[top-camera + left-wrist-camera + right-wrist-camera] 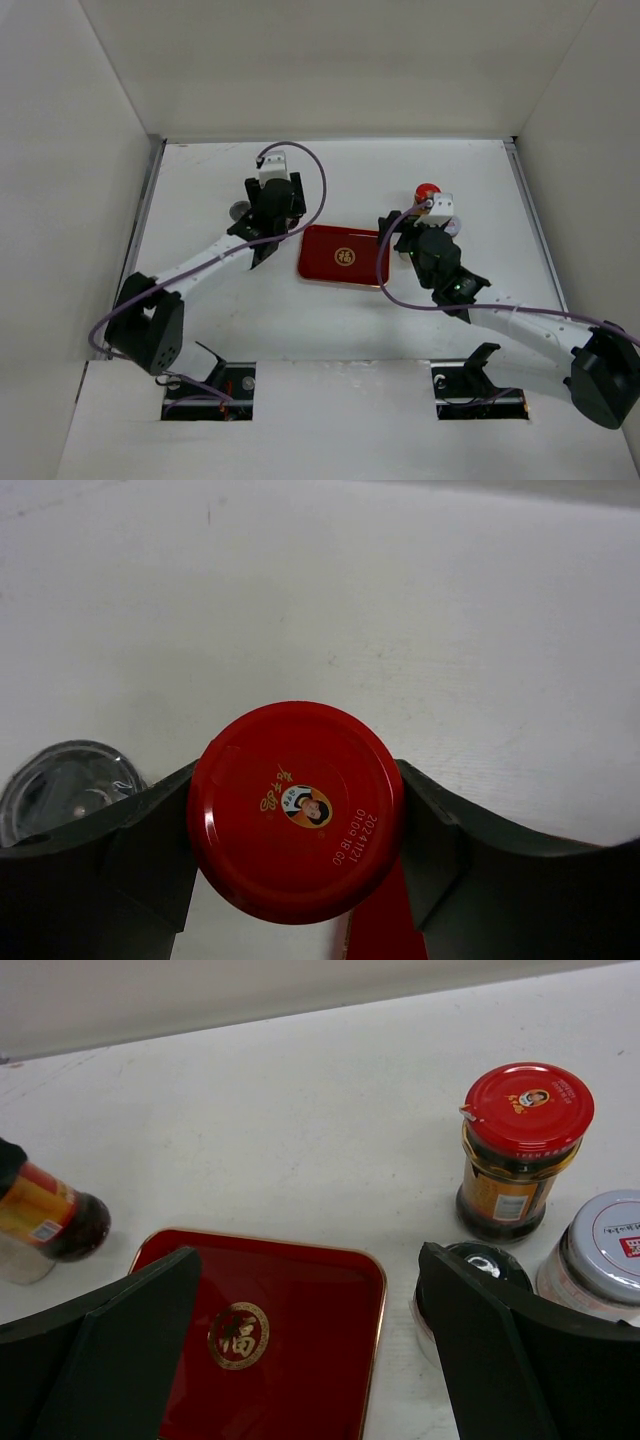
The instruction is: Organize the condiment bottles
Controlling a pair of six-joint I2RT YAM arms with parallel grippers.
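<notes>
left gripper (pixel 300 825) clamped on red-capped bottle (pixel 295 805) at cap sides near red tray (pixel 300 1290) left edge, right gripper (pixel 300 1348) wide open, empty, over tray, with second red-capped bottle (pixel 525 1110), black-capped bottle (pixel 478 1265), grey-capped bottle (pixel 610 1245) clustered right of tray.

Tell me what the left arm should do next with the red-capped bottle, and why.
Probably carry it right and set it down in the red tray: the left fingers touch both sides of the cap of the red-capped bottle, and the red tray beside it holds nothing.
</notes>
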